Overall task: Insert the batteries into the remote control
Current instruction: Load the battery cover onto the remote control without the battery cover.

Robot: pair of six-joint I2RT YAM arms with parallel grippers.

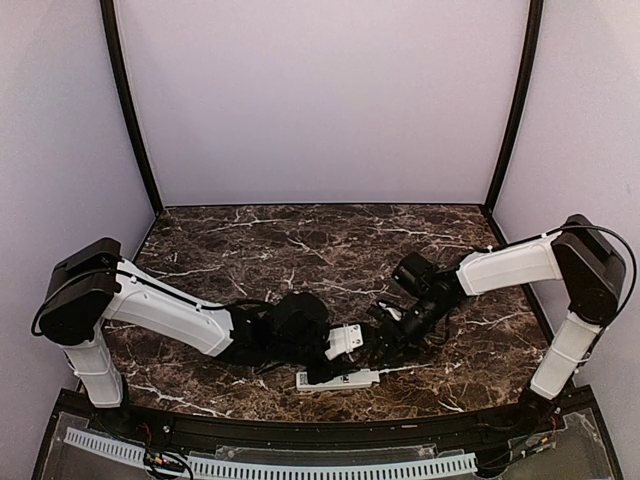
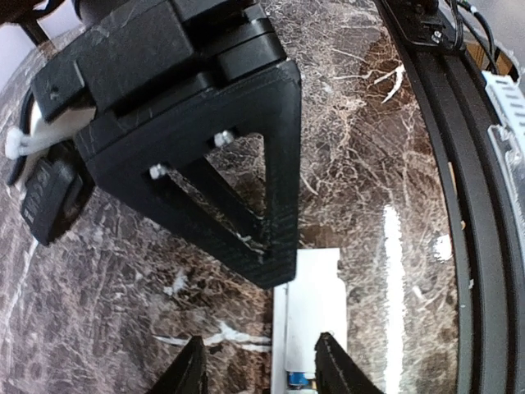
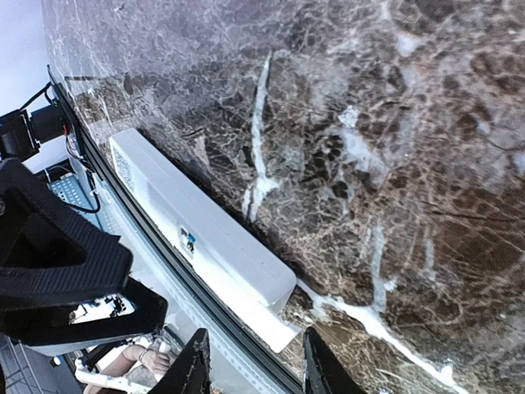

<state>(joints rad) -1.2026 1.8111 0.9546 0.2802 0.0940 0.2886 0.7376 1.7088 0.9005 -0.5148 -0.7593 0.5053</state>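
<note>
The remote control (image 1: 336, 380) lies flat near the table's front edge, a long white slab with its battery side up. In the left wrist view the remote control (image 2: 321, 300) runs away from the camera, and a blue battery (image 2: 300, 379) shows in it at the bottom edge. My left gripper (image 2: 258, 371) hovers open over that end, with one finger (image 2: 332, 368) in front of the remote. My right gripper (image 3: 254, 369) is open above the remote control (image 3: 205, 234) at its other end, holding nothing. A small blue spot (image 3: 191, 241) shows on the remote's upper face.
Both grippers crowd together over the remote, left gripper (image 1: 347, 343) and right gripper (image 1: 397, 328) almost touching. The black table rim (image 2: 443, 164) runs just beside the remote. Dark marble tabletop (image 1: 300, 250) stretches behind, with lilac walls around it.
</note>
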